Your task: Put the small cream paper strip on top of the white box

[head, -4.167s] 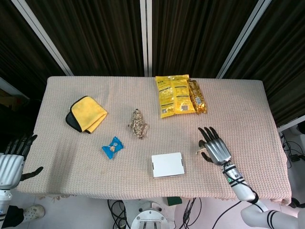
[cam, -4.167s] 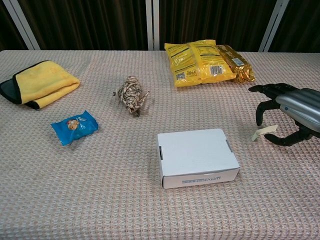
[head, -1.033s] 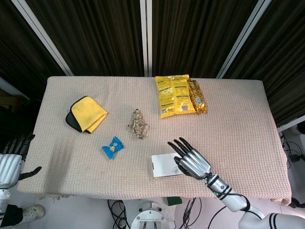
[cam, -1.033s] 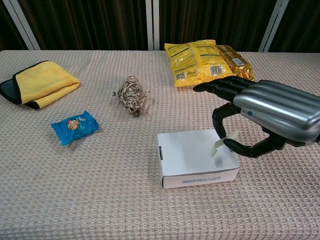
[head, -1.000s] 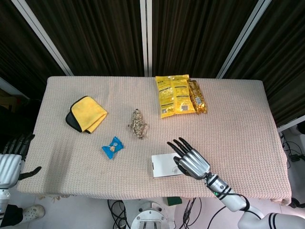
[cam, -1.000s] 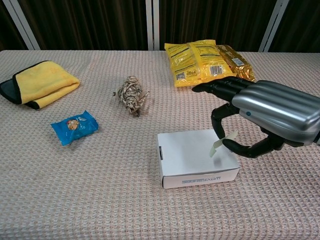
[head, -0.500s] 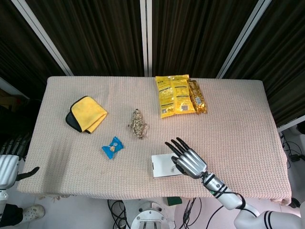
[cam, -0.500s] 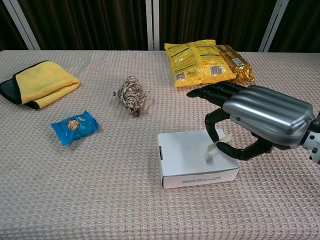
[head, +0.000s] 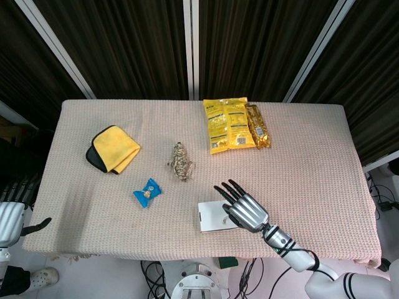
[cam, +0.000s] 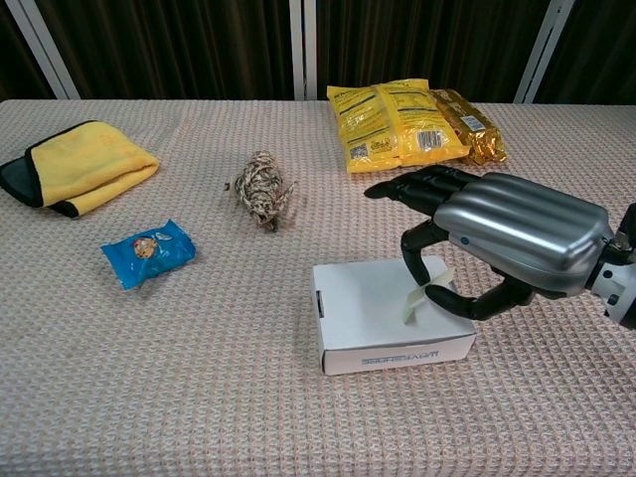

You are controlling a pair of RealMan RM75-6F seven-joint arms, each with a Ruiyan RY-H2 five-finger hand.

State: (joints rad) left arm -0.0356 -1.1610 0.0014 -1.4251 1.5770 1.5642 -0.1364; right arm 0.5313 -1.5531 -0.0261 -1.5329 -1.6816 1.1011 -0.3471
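Observation:
The white box [cam: 378, 308] lies flat near the table's front edge, also seen in the head view as the white box [head: 211, 217]. My right hand [cam: 497, 238] hovers over the box's right half and pinches the small cream paper strip [cam: 419, 294] between thumb and a finger; the strip hangs just above the box top. In the head view the right hand [head: 245, 208] covers the box's right part and a bit of the strip [head: 223, 220] peeks out. My left hand [head: 14, 212] hangs off the table's left edge, fingers apart, holding nothing.
A yellow cloth [cam: 79, 164] lies at the left, a blue snack packet [cam: 147, 251] and a rope bundle [cam: 261, 189] sit mid-table. Yellow snack bags [cam: 402, 124] and a gold packet [cam: 469, 124] lie at the back right.
My right hand has carried the strip from the table at the right over to the box, drifting further left and lower over the box top in the last second.

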